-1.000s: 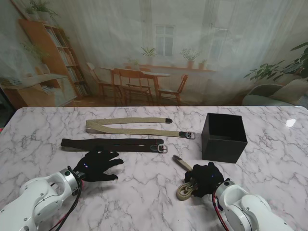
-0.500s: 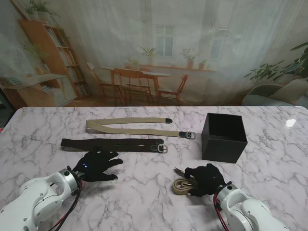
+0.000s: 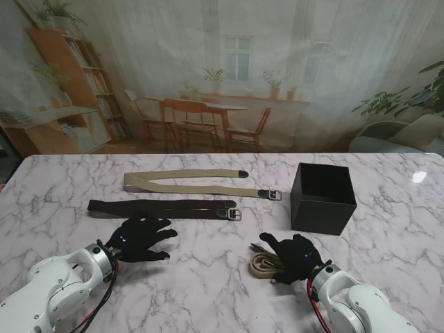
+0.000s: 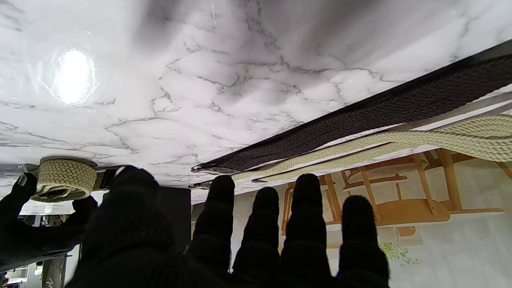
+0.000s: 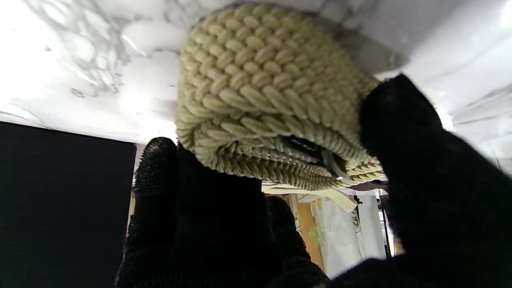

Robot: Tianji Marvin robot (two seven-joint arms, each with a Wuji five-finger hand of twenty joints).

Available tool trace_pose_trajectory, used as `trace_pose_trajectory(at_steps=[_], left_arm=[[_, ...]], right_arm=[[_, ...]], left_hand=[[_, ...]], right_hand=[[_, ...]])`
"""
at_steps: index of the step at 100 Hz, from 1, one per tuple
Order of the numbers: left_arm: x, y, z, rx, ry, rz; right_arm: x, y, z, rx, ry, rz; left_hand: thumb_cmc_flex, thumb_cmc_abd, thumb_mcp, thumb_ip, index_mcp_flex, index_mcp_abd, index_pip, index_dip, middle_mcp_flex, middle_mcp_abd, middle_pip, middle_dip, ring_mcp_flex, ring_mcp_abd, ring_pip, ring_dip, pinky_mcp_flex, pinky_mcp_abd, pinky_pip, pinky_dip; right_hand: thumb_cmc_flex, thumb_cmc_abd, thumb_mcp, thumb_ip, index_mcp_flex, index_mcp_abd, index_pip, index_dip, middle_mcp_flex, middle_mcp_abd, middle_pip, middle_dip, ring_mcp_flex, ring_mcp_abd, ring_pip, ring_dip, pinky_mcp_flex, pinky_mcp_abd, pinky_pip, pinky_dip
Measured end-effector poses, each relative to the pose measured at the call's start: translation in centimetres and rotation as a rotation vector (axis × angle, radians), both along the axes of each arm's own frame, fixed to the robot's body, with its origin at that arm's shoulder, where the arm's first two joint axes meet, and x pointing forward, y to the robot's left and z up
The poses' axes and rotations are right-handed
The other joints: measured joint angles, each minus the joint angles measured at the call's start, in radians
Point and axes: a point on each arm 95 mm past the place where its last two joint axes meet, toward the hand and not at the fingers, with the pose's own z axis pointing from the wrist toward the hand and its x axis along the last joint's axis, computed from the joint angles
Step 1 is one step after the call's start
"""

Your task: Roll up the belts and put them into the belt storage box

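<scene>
Pinching the coiled tan belt (image 5: 272, 104) in the right hand (image 3: 297, 257) near the black box (image 3: 322, 198), keeping turns tight before lifting, left hand (image 3: 139, 239) lying spread, idle.

A marble table (image 3: 208, 277) carries a tan belt (image 3: 201, 182), a dark belt (image 3: 163, 207), a black box (image 3: 322, 198) and a rolled belt (image 3: 263, 263).

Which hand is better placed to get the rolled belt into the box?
The right hand. Its fingers already hold the rolled beige belt, and the black box sits just beyond it. The left hand is empty, near the dark belt.
</scene>
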Motion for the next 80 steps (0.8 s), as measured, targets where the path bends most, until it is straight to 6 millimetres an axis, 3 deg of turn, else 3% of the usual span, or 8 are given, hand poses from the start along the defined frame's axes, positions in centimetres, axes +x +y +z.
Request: trace_pose_trajectory(at_steps=[8,29,41,47,53,63,68,80], left_arm=[[0.0,0.0,0.0,0.0,0.0,0.0],[0.0,0.0,-0.01,-0.002,0.0,0.001],[-0.02,0.0,-0.03,-0.002,0.001,0.002],[-0.02,0.0,-0.03,-0.002,0.001,0.002],[-0.02,0.0,-0.04,-0.002,0.001,0.002],[-0.03,0.0,-0.04,-0.002,0.001,0.002],[-0.03,0.01,-0.04,-0.002,0.001,0.002],[-0.03,0.0,-0.04,-0.002,0.001,0.002]], right_arm=[[0.01,0.01,-0.07,0.003,-0.006,-0.001],[0.14,0.22,-0.06,-0.001,-0.003,-0.03],[0.28,0.26,-0.09,-0.005,0.003,-0.052],[0.31,0.22,-0.18,-0.003,0.008,-0.066],[0.34,0.21,-0.21,-0.001,0.005,-0.071],[0.28,0.09,-0.41,0.01,-0.019,-0.078],[0.22,0.01,-0.49,0.019,-0.034,-0.08],[0.03,-0.1,-0.62,0.023,-0.037,-0.087]], left_hand=[[0.0,0.0,0.0,0.0,0.0,0.0,0.0,0.0,0.0,0.0,0.0,0.0,0.0,0.0,0.0,0.0,0.0,0.0,0.0,0.0],[0.0,0.011,0.0,0.0,0.0,0.0,0.0,0.0,0.0,0.0,0.0,0.0,0.0,0.0,0.0,0.0,0.0,0.0,0.0,0.0],[0.0,0.011,0.0,0.0,0.0,0.0,0.0,0.0,0.0,0.0,0.0,0.0,0.0,0.0,0.0,0.0,0.0,0.0,0.0,0.0],[0.0,0.011,0.0,0.0,0.0,0.0,0.0,0.0,0.0,0.0,0.0,0.0,0.0,0.0,0.0,0.0,0.0,0.0,0.0,0.0],[0.0,0.011,0.0,0.0,0.0,0.0,0.0,0.0,0.0,0.0,0.0,0.0,0.0,0.0,0.0,0.0,0.0,0.0,0.0,0.0],[0.0,0.011,0.0,0.0,0.0,0.0,0.0,0.0,0.0,-0.001,0.0,0.0,0.0,0.0,0.0,0.0,0.0,0.0,0.0,0.0],[0.0,0.011,0.0,0.0,0.0,0.0,0.0,0.0,0.0,-0.001,0.0,0.0,0.0,0.0,0.0,0.0,-0.001,0.0,0.0,0.0],[0.0,0.011,0.0,0.0,0.0,0.0,0.0,0.0,0.0,-0.001,0.0,0.0,0.0,0.0,0.0,0.0,-0.001,0.0,0.0,0.0]], right_hand=[[0.0,-0.013,0.001,0.0,0.004,0.024,0.02,0.0,0.0,0.0,0.014,-0.009,-0.012,0.0,0.0,-0.006,-0.003,-0.012,-0.013,-0.009],[0.0,-0.06,0.003,0.006,0.286,0.036,0.052,0.032,0.014,-0.001,0.047,-0.021,-0.013,-0.001,0.022,-0.007,0.024,-0.012,-0.045,-0.037],[-0.017,-0.061,0.003,0.05,0.409,0.032,0.055,0.075,0.044,-0.001,0.047,0.092,0.003,0.001,0.074,0.052,0.037,-0.005,-0.047,-0.052],[-0.039,-0.06,0.003,0.093,0.47,-0.016,0.077,0.112,0.064,-0.001,0.048,0.159,0.012,0.002,0.099,0.077,0.045,-0.002,-0.047,-0.056],[-0.052,-0.06,0.003,0.101,0.517,-0.043,0.104,0.151,0.085,-0.001,0.054,0.208,0.024,0.003,0.137,0.09,0.046,-0.002,-0.038,-0.057],[-0.053,-0.06,-0.012,0.055,0.52,-0.142,0.247,0.141,0.099,-0.005,0.071,0.281,0.029,0.004,0.213,0.135,0.027,0.001,-0.007,-0.051],[-0.064,-0.061,-0.022,0.048,0.52,-0.192,0.28,0.141,0.099,-0.012,0.082,0.312,0.021,0.003,0.262,0.155,-0.008,0.039,0.005,-0.032],[-0.073,-0.044,-0.035,0.048,0.567,-0.216,0.282,0.162,0.041,-0.028,0.147,0.4,-0.066,-0.015,0.355,0.182,-0.096,0.112,0.023,0.012]])
